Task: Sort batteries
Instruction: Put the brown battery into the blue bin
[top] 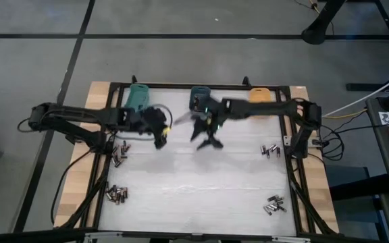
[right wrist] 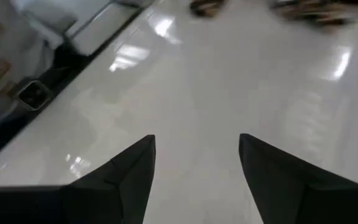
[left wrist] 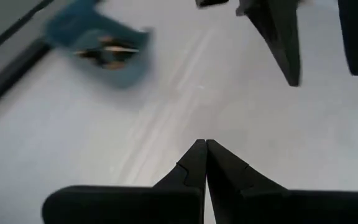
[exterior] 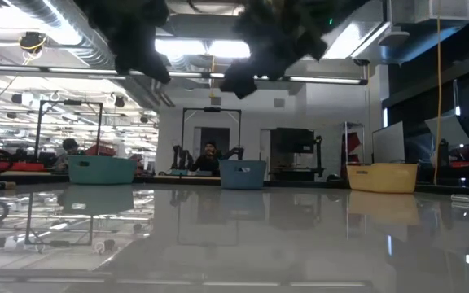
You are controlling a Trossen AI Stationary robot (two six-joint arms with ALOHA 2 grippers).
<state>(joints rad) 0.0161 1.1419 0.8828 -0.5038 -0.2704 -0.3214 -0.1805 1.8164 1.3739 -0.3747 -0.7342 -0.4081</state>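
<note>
Seen from above, the white worktop (top: 194,182) carries four small heaps of batteries. One heap of batteries (top: 119,154) lies at about nine o'clock near the left frame rail, and a second heap (top: 116,195) lies at about eight o'clock, nearer the front edge. On the other side, a third heap (top: 270,150) sits at about three o'clock beside the right arm's base, and a fourth heap (top: 274,204) lies at about four o'clock. All the heaps rest on the worktop, well apart from both grippers.

Along the far edge, from ten to two o'clock, stand a teal bin (top: 138,96), a blue bin (top: 200,96) and an orange bin (top: 260,96). The low view shows the same three in a row, teal (exterior: 101,169), blue (exterior: 243,173) and orange (exterior: 382,177). A person (exterior: 210,156) shows in the room behind the blue one.

The left gripper (top: 161,140) hangs above the worktop at about eleven o'clock, just in front of the teal bin, with its jaws pressed together and nothing between them; its own wrist view shows the two tips (left wrist: 204,149) meeting over bare surface.

The right gripper (top: 210,143) hangs near the middle of the worktop, just in front of the blue bin, with its jaws spread apart and empty over the white surface (right wrist: 196,180).
</note>
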